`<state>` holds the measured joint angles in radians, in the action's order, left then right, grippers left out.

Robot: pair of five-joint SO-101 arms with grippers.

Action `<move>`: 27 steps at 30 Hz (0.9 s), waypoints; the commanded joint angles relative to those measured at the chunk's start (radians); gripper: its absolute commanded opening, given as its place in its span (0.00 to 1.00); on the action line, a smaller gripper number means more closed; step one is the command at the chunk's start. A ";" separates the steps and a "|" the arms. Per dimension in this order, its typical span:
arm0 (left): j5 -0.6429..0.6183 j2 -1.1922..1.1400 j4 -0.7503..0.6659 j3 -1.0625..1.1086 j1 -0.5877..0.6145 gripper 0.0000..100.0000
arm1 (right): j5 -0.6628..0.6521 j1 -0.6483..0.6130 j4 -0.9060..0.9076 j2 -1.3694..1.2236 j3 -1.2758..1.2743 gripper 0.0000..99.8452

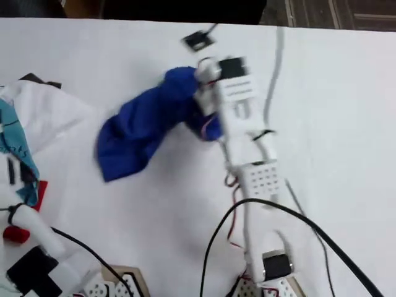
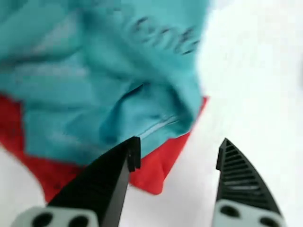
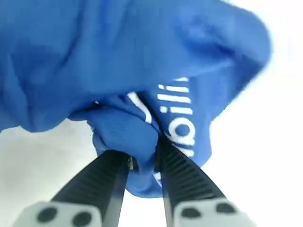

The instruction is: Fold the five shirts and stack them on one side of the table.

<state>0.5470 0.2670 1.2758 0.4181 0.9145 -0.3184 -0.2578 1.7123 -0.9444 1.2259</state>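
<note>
Blue shirt (image 3: 118, 56), soft crumpled cloth, bunched in right pincer (image 3: 143, 153)

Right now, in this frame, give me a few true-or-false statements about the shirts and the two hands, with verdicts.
1. The right hand is shut on the blue shirt. True.
2. The left hand is clamped on the teal shirt. False: it is open and holds nothing.
3. The teal shirt lies on top of a red shirt. True.
4. The blue shirt is folded flat and stacked on the teal one. False: it is bunched up, apart from the pile, out on the table.
</note>
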 commanded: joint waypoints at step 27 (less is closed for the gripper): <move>-0.140 0.041 -0.041 -0.004 -0.015 0.28 | 0.066 -0.476 -0.133 0.932 -0.996 0.32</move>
<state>0.4304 0.2670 1.2651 0.4181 0.8163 -0.3076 -0.5723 1.6602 -0.0253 0.2378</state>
